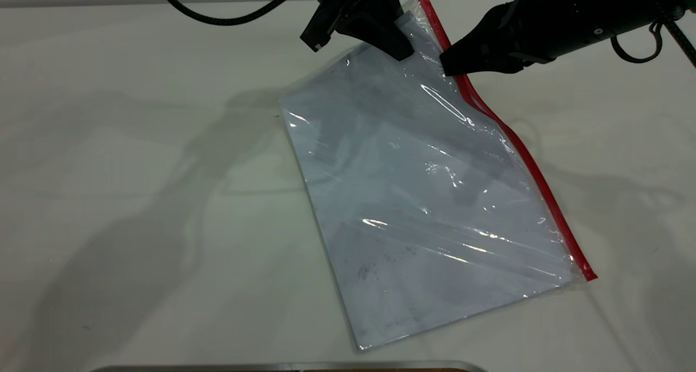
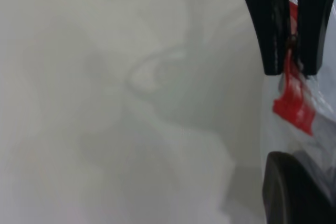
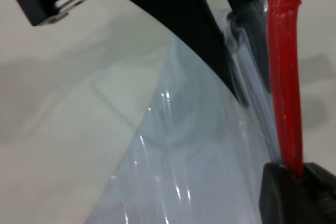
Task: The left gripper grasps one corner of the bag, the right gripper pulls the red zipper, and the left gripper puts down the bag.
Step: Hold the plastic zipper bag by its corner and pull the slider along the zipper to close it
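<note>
The bag (image 1: pixel 413 198) is a clear pouch with a smudged white sheet inside. It lies slanted on the table, with its far corner lifted. The red zipper (image 1: pixel 522 149) runs along the bag's right edge. My left gripper (image 1: pixel 402 51) is shut on that far corner, just beside the zipper's end. My right gripper (image 1: pixel 447 64) is shut on the red zipper a little below the left one. In the right wrist view my fingers (image 3: pixel 278 192) pinch the red strip (image 3: pixel 286 77). In the left wrist view the right gripper's fingers (image 2: pixel 273 24) clamp the strip above a red tab (image 2: pixel 294 109).
The white table (image 1: pixel 136 171) carries the bag's near end. A metal rim (image 1: pixel 283 366) lies along the near edge. The left arm's black cable (image 1: pixel 228 18) loops at the far side.
</note>
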Robot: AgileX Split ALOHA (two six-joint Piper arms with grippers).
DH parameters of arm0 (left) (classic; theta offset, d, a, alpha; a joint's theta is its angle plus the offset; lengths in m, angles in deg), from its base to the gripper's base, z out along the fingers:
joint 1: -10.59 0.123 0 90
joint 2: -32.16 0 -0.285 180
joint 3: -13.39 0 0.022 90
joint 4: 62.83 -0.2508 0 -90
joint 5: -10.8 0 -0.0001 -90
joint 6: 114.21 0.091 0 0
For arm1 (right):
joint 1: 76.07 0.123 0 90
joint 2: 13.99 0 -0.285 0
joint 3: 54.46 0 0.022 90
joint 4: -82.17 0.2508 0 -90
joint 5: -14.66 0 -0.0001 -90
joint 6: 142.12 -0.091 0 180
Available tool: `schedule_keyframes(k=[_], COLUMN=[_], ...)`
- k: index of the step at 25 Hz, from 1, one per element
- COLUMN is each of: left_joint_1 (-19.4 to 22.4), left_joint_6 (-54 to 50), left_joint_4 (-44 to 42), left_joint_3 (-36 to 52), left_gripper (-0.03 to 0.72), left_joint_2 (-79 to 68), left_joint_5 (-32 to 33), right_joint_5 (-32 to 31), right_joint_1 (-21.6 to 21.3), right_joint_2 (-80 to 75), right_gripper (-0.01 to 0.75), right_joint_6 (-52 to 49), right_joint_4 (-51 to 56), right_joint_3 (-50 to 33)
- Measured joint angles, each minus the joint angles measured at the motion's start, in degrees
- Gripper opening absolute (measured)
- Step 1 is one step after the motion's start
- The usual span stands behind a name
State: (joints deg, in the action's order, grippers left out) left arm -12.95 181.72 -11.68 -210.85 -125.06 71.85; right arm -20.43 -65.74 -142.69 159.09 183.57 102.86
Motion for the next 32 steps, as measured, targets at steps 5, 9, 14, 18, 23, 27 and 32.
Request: schedule_keyframes(k=[5,9,14,18,23,27,32], left_joint_1=[-0.1,-0.1,0.1,0.4,0.5,0.5,0.9], left_joint_6=[-0.7,-0.8,-0.8,-0.8,-0.8,-0.8,-1.2], left_joint_4=[0.4,1.3,3.0,3.8,3.8,4.1,4.4], left_joint_3=[0.0,0.0,0.0,0.0,0.0,0.0,0.0], left_gripper=[0.053,0.053,0.053,0.053,0.053,0.053,0.053], left_joint_2=[-0.3,-0.3,-0.4,-0.4,-0.5,-0.9,-1.0], left_joint_5=[-0.8,-1.7,-3.3,-3.4,-3.4,-3.6,-3.6], right_joint_5=[2.9,4.7,7.0,7.5,8.4,9.7,10.4], right_joint_1=[0.1,0.3,0.3,0.3,0.4,0.5,0.5], right_joint_2=[0.0,0.1,0.1,0.0,-0.8,-1.7,-2.3], right_gripper=[0.033,0.033,0.033,0.033,0.034,0.037,0.039], right_joint_6=[0.0,0.0,0.0,0.0,0.0,-0.1,-0.3], right_joint_4=[-0.1,-0.2,-0.1,0.0,0.0,0.0,-0.2], right_joint_3=[0.2,0.3,0.5,0.5,0.6,0.7,1.1])
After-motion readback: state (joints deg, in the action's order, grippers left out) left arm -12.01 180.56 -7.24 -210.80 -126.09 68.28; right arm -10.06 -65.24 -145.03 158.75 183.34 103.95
